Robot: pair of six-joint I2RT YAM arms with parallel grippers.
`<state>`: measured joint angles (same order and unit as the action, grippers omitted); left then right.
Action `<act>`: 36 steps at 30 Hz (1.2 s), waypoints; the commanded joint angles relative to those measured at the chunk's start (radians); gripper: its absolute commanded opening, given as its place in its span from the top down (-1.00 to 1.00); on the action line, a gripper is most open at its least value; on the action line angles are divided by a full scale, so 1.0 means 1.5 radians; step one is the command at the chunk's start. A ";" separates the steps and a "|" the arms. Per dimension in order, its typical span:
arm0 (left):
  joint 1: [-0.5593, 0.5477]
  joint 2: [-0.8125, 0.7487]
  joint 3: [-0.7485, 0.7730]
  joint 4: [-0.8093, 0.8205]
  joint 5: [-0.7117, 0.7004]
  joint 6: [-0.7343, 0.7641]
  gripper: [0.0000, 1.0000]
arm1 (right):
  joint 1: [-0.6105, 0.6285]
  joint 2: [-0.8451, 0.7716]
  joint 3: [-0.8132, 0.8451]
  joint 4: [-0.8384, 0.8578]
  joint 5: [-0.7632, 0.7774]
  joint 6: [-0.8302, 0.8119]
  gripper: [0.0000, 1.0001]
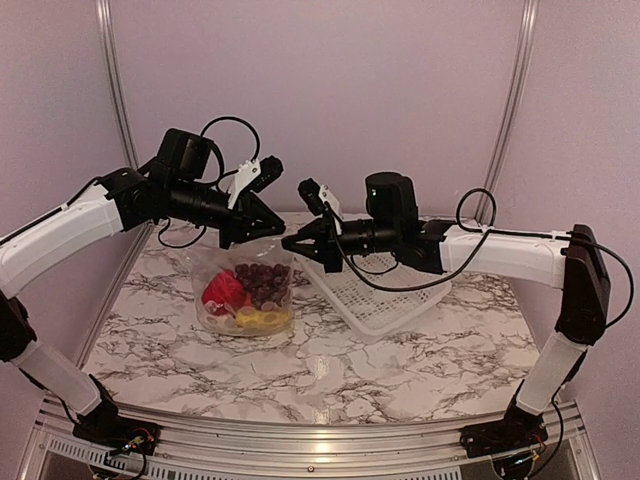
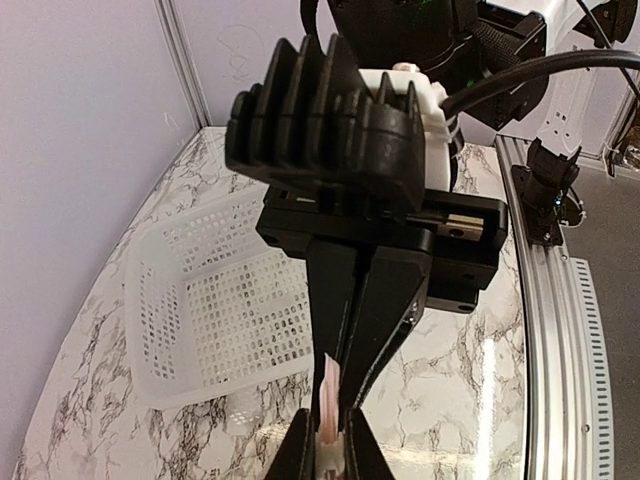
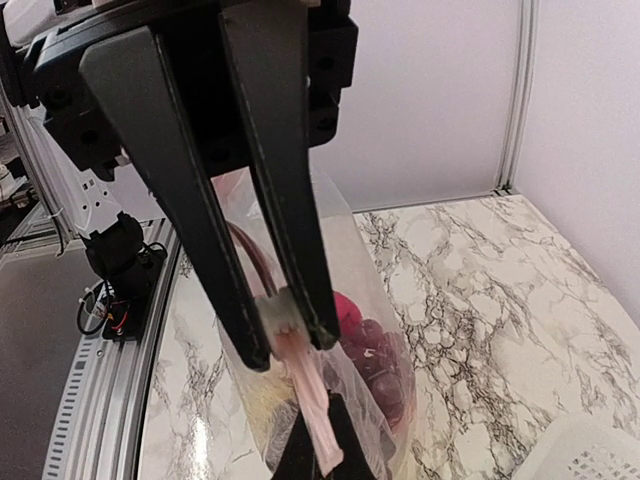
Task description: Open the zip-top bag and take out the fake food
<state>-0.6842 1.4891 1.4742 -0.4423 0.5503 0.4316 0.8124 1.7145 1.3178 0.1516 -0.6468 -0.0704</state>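
The white marble-patterned table (image 1: 330, 375) carries a clear bag (image 1: 207, 275) holding toy food (image 1: 225, 292), its bottom resting on the surface, and just right of it a white lattice basket (image 1: 385, 300).

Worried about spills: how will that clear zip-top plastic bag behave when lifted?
Probably floppy: the clear zip-top bag sags below the pinched pink strip. Likely bottom-heavy, with red, purple and yellow toy food pooled low, so it may swing.

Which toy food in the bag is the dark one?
The purple grape bunch, right of the red piece and above the yellow one in the top view.
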 commanded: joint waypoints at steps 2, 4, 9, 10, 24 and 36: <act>0.020 -0.039 -0.019 -0.065 -0.033 0.017 0.95 | -0.025 -0.033 -0.013 0.026 0.004 0.022 1.00; 0.024 -0.044 -0.022 -0.070 -0.040 0.021 0.95 | -0.027 -0.035 -0.016 0.027 0.005 0.021 1.00; 0.045 -0.064 -0.031 -0.074 -0.051 0.018 0.96 | -0.036 -0.044 -0.030 0.034 0.016 0.026 1.00; 0.052 -0.068 -0.035 -0.073 -0.053 0.015 0.96 | -0.038 -0.046 -0.032 0.033 0.018 0.026 1.00; 0.121 -0.148 -0.091 -0.082 -0.103 -0.030 1.00 | -0.081 -0.053 -0.058 0.080 0.037 0.064 1.00; 0.141 -0.233 -0.139 -0.113 -0.168 -0.064 1.00 | -0.125 -0.037 -0.055 0.104 0.030 0.077 1.00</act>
<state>-0.4961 1.1995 1.2934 -0.5316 0.3820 0.3626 0.6739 1.6825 1.2259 0.2771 -0.6281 0.0269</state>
